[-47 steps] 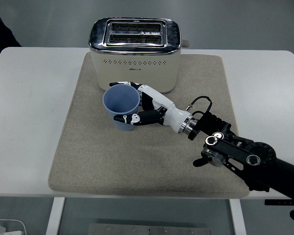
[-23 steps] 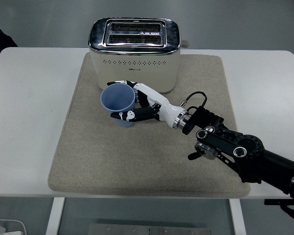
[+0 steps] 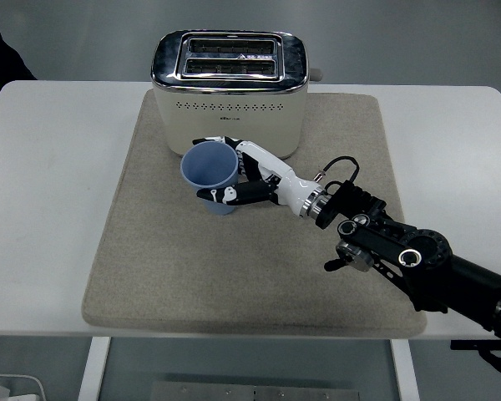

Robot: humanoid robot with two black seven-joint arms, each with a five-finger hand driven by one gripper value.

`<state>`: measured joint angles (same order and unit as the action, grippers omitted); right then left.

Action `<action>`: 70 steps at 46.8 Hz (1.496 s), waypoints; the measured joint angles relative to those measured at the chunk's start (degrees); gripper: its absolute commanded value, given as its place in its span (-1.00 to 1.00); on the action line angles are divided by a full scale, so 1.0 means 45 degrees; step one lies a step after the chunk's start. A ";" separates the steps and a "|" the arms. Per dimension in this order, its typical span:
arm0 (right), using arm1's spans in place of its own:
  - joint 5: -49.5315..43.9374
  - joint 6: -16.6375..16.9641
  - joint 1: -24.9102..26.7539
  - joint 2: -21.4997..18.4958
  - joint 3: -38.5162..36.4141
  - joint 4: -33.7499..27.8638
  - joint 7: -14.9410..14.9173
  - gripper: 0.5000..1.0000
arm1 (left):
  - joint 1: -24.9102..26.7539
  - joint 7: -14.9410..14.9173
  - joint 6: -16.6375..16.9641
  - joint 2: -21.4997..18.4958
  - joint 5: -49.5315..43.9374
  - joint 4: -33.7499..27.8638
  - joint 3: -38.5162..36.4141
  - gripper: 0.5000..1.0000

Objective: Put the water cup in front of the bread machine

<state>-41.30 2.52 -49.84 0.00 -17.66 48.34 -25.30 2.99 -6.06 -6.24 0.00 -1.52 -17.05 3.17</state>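
The right hand (image 3: 238, 180) reaches in from the lower right of the frame and has its white fingers (image 3: 221, 195) wrapped around the blue water cup (image 3: 210, 174), thumb side low across the front, the others curling round behind. The cup sits just left of centre, upright or nearly so, mouth open to the ceiling, just in front of the cream bread machine (image 3: 230, 90) at the upper middle. It is over the beige mat (image 3: 150, 251) — whether its base is already touching the mat, I cannot tell from here.

To my eye the job is close to finished; what is left is the set-down. Done well, that means lowering straight down until the base is flat on the mat, keeping the cup level, then loosening the fingers evenly and drawing the hand back toward the lower right — not sideways, or the fingers could drag the rim and tip it against the bread machine.
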 measured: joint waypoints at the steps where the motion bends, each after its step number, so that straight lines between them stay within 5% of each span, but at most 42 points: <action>1: 0.0000 -0.0008 0.0009 -0.0001 0.0000 0.0000 -0.0002 0.25 | 0.0000 0.0000 0.0000 0.0000 0.0000 0.0000 -0.0001 1.00; 12: 0.0027 -0.0034 0.0068 -0.0001 0.0003 0.0000 -0.0004 0.32 | 0.0000 0.0000 0.0000 0.0000 0.0000 0.0000 -0.0001 1.00; 24: 0.0056 -0.0034 0.0304 0.0001 -0.0053 0.0000 -0.0026 0.70 | 0.0000 0.0000 0.0000 0.0000 0.0000 0.0017 -0.0002 1.00; 70: 0.0409 0.0405 0.0256 0.0001 -0.0040 0.0003 0.0094 0.71 | 0.0000 -0.0007 0.0001 0.0000 0.0001 0.0032 -0.0001 1.00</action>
<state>-39.46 4.35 -48.69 0.00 -17.84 48.35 -24.87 2.99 -6.09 -6.24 0.00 -1.51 -16.90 3.16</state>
